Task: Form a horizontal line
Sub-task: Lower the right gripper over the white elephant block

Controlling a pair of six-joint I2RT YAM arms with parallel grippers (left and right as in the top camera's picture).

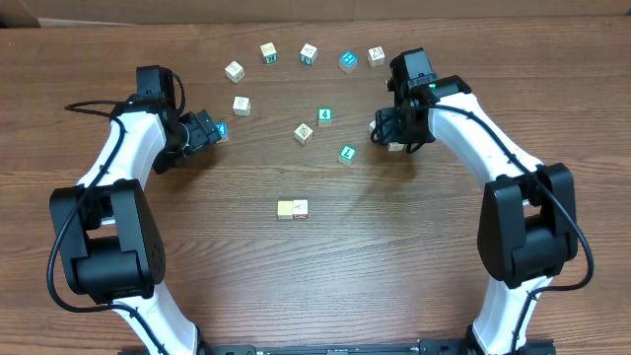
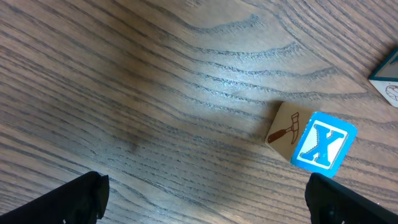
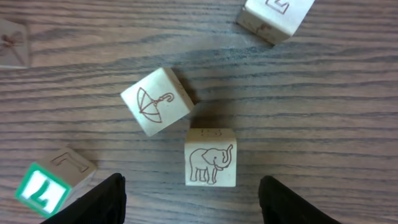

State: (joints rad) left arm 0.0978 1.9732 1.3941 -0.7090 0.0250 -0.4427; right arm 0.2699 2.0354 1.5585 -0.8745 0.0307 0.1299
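Much is out of sight from where I stand. In the overhead view the right gripper (image 1: 394, 133) and its arm cover the cubes at the upper right, and only pale corners peek out. Each wrist camera catches only its own dark fingertips at the bottom edge. The left pair stands wide apart and the right pair is partly closed, and the right gripper and the left gripper (image 2: 205, 191) are both gripping nothing. The row (image 1: 293, 208) lies just below the middle of the overhead view and counts two: a pale yellow cube (image 1: 286, 208) touching a whitish cube (image 1: 300, 208). Nine loose cubes lie scattered above it, and a tenth, the blue X cube (image 2: 323, 146), sits by the left gripper. The right wrist view shows five cubes: an elephant cube (image 3: 210, 158), an umbrella cube (image 3: 157, 101), a green 7 cube (image 3: 45, 186), and two cut off by the frame.
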